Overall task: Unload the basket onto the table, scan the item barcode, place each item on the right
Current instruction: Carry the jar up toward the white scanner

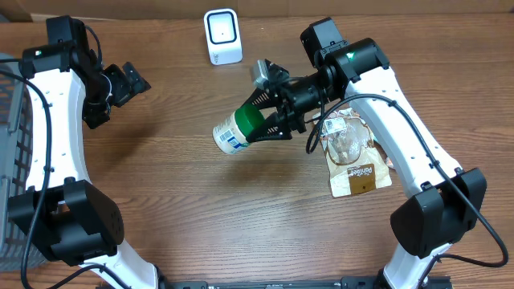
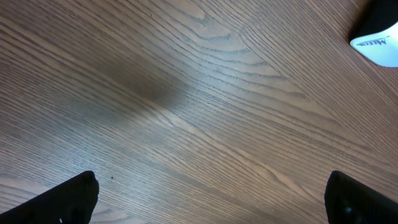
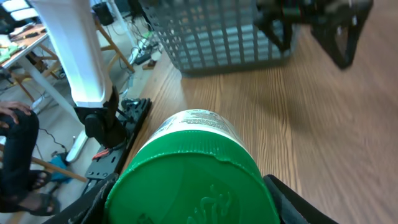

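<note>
Right gripper (image 1: 267,123) clasps a green-capped white bottle (image 1: 231,134), held sideways.

Grey basket (image 1: 10,160) half out of frame at left; print on the bottle (image 1: 238,130) illegibly small.

bottle (image 1: 234,133) over mid-table, scanner (image 1: 222,36) behind it, packet (image 1: 358,167) to its right (basket (image 1: 10,144) at the far left edge).

White bottle (image 1: 231,135) with green cap (image 1: 250,120) — lifted off the surface, lying sideways; white scanner (image 1: 222,36) stands upright beyond it.
</note>
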Controlling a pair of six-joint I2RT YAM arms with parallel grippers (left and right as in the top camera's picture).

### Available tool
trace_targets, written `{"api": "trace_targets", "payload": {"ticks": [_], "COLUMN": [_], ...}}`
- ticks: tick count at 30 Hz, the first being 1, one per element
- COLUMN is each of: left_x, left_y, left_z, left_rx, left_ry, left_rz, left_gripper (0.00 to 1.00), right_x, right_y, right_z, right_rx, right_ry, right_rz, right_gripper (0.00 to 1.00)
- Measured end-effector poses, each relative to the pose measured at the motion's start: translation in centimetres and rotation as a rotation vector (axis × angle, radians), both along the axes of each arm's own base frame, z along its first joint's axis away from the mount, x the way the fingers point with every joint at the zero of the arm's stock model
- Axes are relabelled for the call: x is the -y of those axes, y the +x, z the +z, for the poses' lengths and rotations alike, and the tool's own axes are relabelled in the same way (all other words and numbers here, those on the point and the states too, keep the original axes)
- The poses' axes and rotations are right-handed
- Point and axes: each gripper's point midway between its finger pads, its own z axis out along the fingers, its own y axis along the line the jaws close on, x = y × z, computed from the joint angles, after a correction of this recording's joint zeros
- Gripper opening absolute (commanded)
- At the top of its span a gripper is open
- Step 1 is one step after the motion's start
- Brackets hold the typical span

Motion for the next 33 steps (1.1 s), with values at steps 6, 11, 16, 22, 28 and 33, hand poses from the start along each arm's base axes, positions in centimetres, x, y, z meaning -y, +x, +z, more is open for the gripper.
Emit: {"api": "trace_targets", "payload": {"ticks": [6,11,16,22,28,33], "left_x": [0.0,0.0,0.0,0.0,0.0,0.0], "left_y": [0.0,0.0,0.0,0.0,0.0,0.0], "left_z": [0.0,0.0,0.0,0.0,0.0,0.0], "left_rx": [0.0,0.0,0.0,0.0,0.0,0.0], "left_ry": [0.0,0.0,0.0,0.0,0.0,0.0], "left_rz": [0.0,0.0,0.0,0.0,0.0,0.0], "left_gripper": [0.99,1.0,1.0,1.0,0.99,0.99], "right_x": [-0.3,0.2,1.8,3.3,2.9,0.0], "right_y": [-0.5,-0.5,0.7,2.0,2.4,3.3], "right_z": [1.5,3.4,4.7,5.1,3.4,-0.3], "right_rx": [0.025,-0.032,-0.09,-0.15,-0.118,0.012], "right_ry": [0.101,0.206,0.266,0.274,0.177,-0.045], "right_rz": [0.041,0.042,-0.003,-0.058,-0.08,-0.117], "right_gripper": [0.59,0.55,0.55,0.54,0.5,0.51]}}
